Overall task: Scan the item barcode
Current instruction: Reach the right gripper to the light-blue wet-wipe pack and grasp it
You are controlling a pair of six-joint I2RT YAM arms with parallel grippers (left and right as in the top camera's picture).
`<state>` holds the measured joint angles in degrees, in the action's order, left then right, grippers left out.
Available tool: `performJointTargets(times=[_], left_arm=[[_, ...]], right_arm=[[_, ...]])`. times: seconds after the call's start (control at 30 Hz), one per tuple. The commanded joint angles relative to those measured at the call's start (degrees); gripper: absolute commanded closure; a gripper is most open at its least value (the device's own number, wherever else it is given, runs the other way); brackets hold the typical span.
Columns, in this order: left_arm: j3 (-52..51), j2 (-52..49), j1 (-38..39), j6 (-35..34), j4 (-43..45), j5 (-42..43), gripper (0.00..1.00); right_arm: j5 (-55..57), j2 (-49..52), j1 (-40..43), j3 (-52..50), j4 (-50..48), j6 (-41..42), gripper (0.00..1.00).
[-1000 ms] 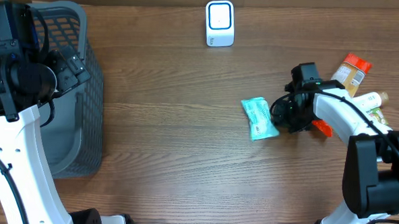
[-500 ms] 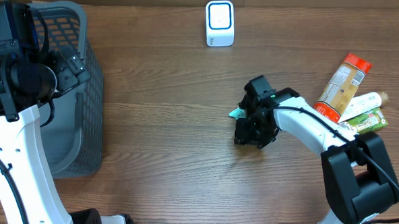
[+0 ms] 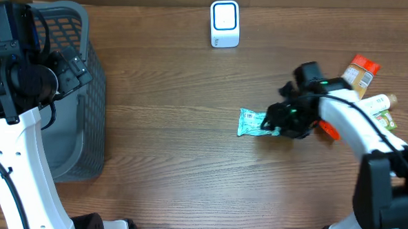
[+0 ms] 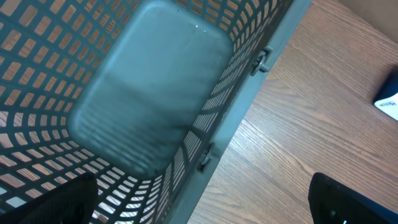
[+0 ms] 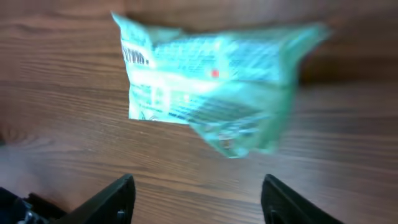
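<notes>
The item is a light green packet (image 3: 252, 123) lying flat on the wooden table, right of centre. In the right wrist view the packet (image 5: 205, 81) lies free ahead of the fingers, with a small barcode (image 5: 137, 57) showing at its left end. My right gripper (image 3: 281, 123) sits just right of the packet, open, with nothing between its fingers (image 5: 118, 199). The white scanner (image 3: 224, 23) with a blue-rimmed face stands at the back centre. Over the basket's right rim hangs my left gripper (image 4: 205, 208), open wide and empty.
A grey mesh basket (image 3: 86, 116) fills the left side of the table. At the far right lie an orange-capped bottle (image 3: 359, 73), a white tube (image 3: 377, 103) and a green pack (image 3: 388, 121). The scanner's corner (image 4: 388, 102) shows at the left wrist view's right edge.
The right gripper swung left over the packet, then drew back to the right while its jaws widened. The packet now lies turned, a little further left. The left arm has not moved.
</notes>
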<state>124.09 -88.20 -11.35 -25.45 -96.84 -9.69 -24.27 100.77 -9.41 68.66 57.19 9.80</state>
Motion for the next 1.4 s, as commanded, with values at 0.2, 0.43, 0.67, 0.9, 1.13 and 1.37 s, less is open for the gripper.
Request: performJointTargets(times=[0.2,0.43,0.67,0.9,1.13,1.37], left_arm=[[0.02,-0.20,-0.26,0.63,0.04,-0.79,0.00],[0.02,-0.20,-0.26,0.61,0.04,-0.79,0.00],[0.02,-0.20,-0.26,0.63,0.04,-0.79,0.00],[0.02,-0.20,-0.26,0.63,0.04,-0.79,0.00],[0.02,-0.20,-0.26,0.63,0.04,-0.79,0.00],[0.02,-0.20,-0.26,0.63,0.04,-0.79,0.00]], right_arm=[[-1.55,3.48,2.34,-0.15,-7.08,-13.90,0.11],[-3.13,8.98,2.36,-0.15,-7.58,-16.33,0.08],[-10.60,10.91,2.34,-0.15,-8.02,-18.86,0.07],[-12.33,14.47,2.36,-0.15,-10.05,-16.59,0.14],[-13.09,18.84,2.43,-0.15,-12.17,-14.49,0.62],[-14.99,18.71,2.43,0.22,-12.07,-14.58,0.96]])
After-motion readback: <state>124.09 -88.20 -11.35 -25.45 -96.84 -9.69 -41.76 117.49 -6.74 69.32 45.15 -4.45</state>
